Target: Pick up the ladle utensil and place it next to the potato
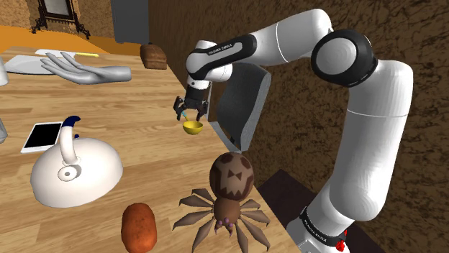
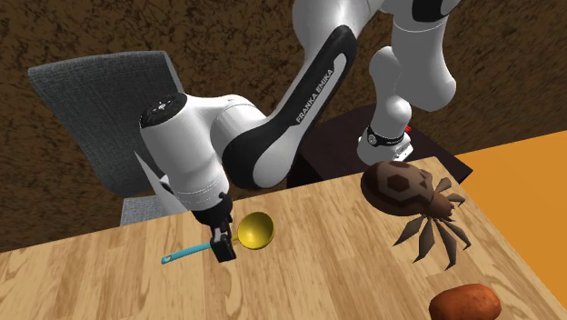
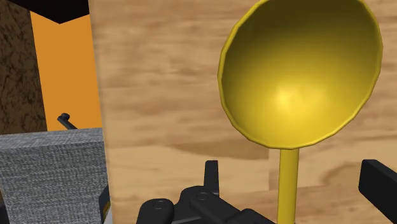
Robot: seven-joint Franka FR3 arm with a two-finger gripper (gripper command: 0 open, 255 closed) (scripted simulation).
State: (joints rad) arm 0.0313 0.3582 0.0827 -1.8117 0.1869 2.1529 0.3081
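1. You find the ladle point(image 1: 191, 128) by the edge of the table point(image 1: 137, 122), beside the chair point(image 1: 245, 100). Its handle runs between the fingers of the claw point(image 1: 191, 111), touching neither.
2. In the shoulder view, the toy spider point(image 1: 229, 190) sits in front of the ladle, with the potato point(image 1: 139, 226) just left of the spider.
3. The kettle point(image 1: 75, 171) stands left of the potato, and a phone point(image 1: 42, 136) lies behind it.
4. A model hand point(image 1: 86, 72) lies farther back.
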